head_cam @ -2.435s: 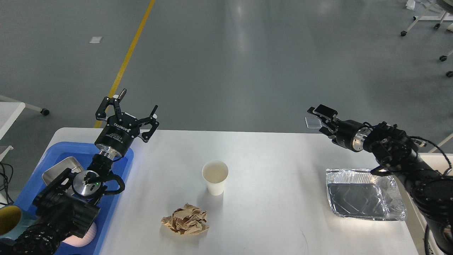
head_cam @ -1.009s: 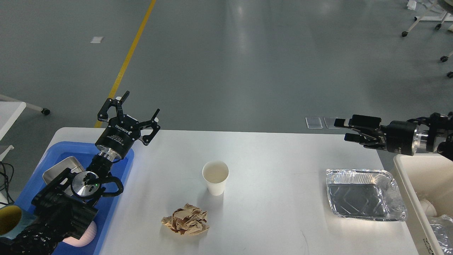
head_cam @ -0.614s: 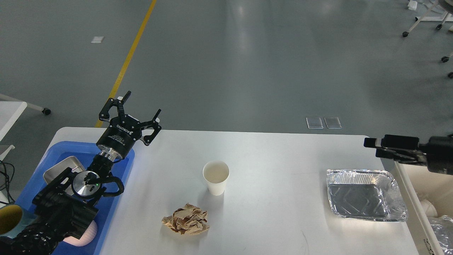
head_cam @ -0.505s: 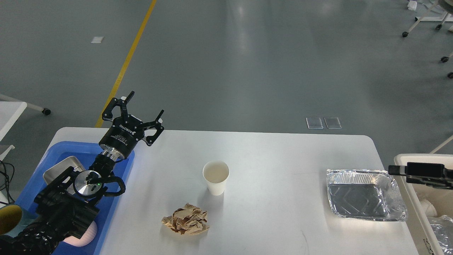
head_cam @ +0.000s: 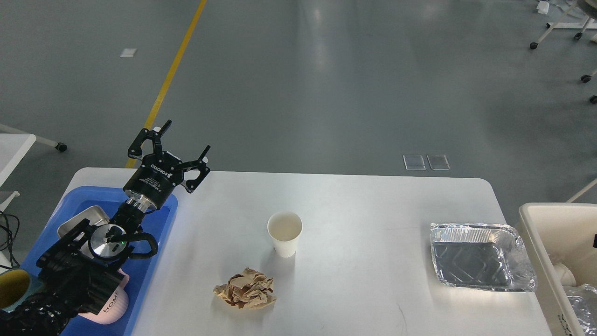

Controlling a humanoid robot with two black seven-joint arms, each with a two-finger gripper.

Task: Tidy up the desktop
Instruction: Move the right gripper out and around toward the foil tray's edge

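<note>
The desktop point(head_cam: 354, 210) is a wide white tabletop with rounded corners. On it stand a white paper cup point(head_cam: 284, 239) in the middle, a crumpled brown paper ball point(head_cam: 245, 294) in front of the cup, and an empty foil tray point(head_cam: 480, 255) at the right. My left gripper point(head_cam: 183, 142) is open and empty, raised above the table's far left corner, over the blue tray's far end. My right gripper is out of view.
A blue plastic tray point(head_cam: 158, 252) at the left holds a metal dish point(head_cam: 77, 221) and a pink cup point(head_cam: 109, 307). A teal mug point(head_cam: 11, 289) sits at the left edge. A cream-white bin point(head_cam: 541, 233) with rubbish stands off the table's right end.
My right arm has swung right and pulled back out of view past the bin. My left gripper has stayed open and shifted only slightly.
</note>
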